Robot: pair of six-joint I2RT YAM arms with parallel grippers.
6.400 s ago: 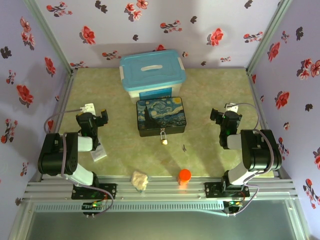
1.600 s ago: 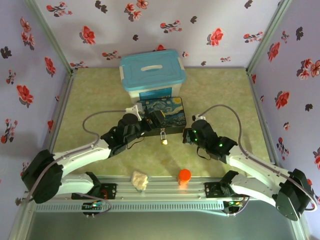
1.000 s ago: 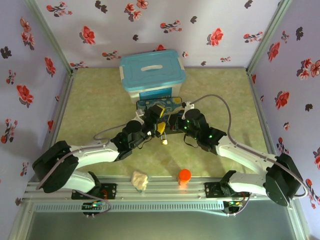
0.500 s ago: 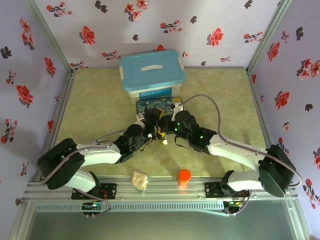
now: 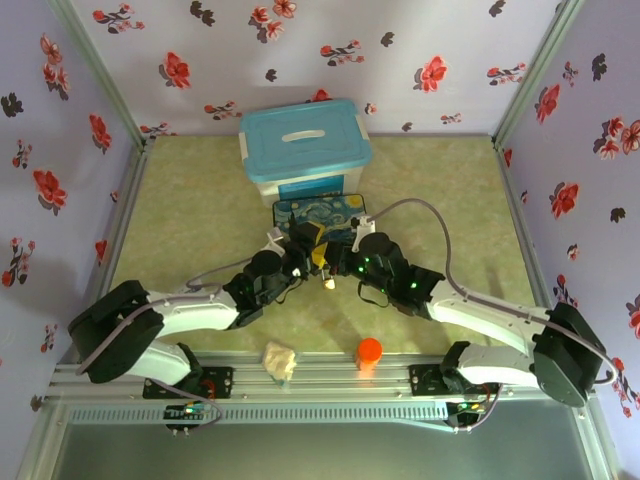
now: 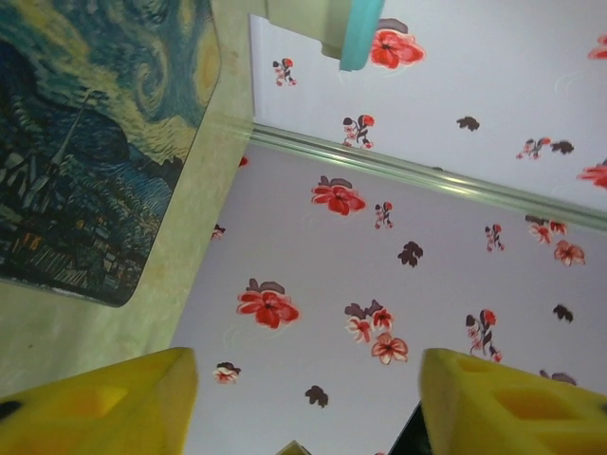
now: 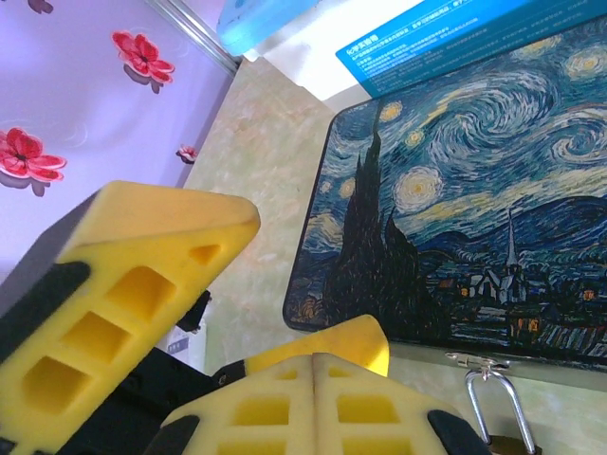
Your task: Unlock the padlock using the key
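Right hand [image 7: 313, 384]: your wrist camera shows its pads pressed together. Left hand [image 6: 303, 408]: pads apart, nothing between them. Padlock [image 7: 500, 417]: at 5 o'clock in your right wrist view, hanging from the painted tin [image 7: 455, 218]; overhead, a gold speck. Green counter [image 5: 200, 200], flowered walls [image 5: 420, 60].

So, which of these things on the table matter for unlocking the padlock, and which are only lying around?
For the job: padlock, on the latch of the painted tin; left gripper; right gripper.

Lying about: blue-lidded box; orange object; crumpled wad.
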